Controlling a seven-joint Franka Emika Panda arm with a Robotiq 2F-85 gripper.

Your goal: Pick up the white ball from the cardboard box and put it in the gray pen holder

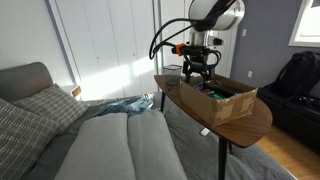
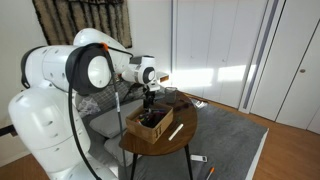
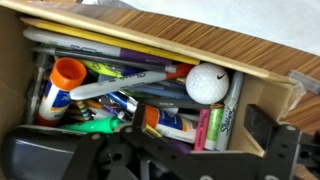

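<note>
We found the gripper [image 1: 197, 70] above the cardboard box [image 1: 236, 106], jaws spread and empty, since the white ball [image 3: 207, 82] lay among pens [image 3: 120, 88].

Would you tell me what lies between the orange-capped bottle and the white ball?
A gray marker, running from bottle to ball, in the wrist view.

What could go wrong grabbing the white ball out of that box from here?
1. The white ball lies among pens, close to the cardboard box wall; the fingers may pinch a pen too or catch the wall.
2. It is round and rests on loose clutter, so an off-centre close could squirt it deeper.
3. The cardboard box only sits on the table; a sideways push might shift it.
</note>
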